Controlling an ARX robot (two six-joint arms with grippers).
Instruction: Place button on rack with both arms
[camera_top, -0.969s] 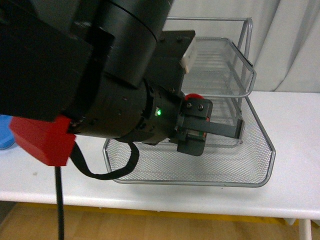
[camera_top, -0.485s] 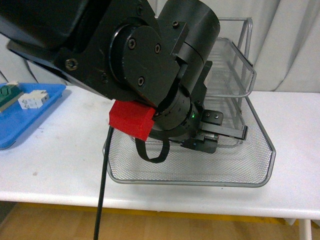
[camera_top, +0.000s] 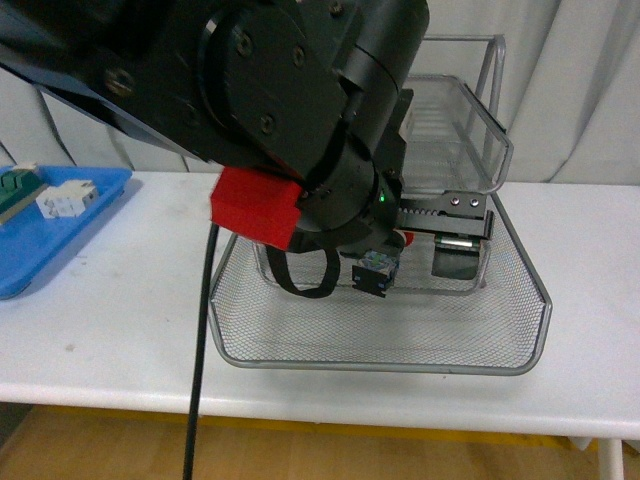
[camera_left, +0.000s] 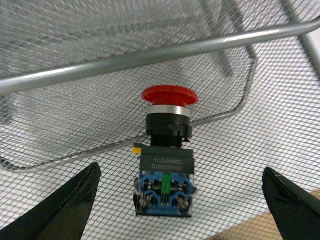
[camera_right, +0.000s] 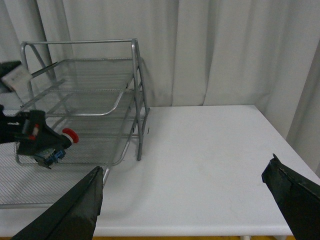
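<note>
The button (camera_left: 166, 150) seems to lie on its side on the mesh floor of the lowest tier of the rack (camera_top: 520, 330). Its red cap points deeper into the rack and its blue contact end points toward the open front. This is where the task wants it, so the placing looks nearly complete. From these views it is hard to be sure that the button rests fully on the mesh.

The left gripper (camera_left: 181, 172) is around the button, but its jaws stand wide, one finger (camera_left: 65, 205) far out on each side, and they touch it nowhere. Such a wide opening probably serves to free the button without pushing it when the arm draws out.

The left arm (camera_top: 290, 110) reaches forward and down into the front of the rack. Its wrist passes under the rim of the middle tier and is tilted about halfway down, and its bulk hides much of the upper tiers in the front view.

The right gripper (camera_right: 183, 170) hangs over the bare white table (camera_right: 210, 150), well apart from the rack's side. Its jaws are also wide and hold nothing. It looks only like it is waiting.
</note>
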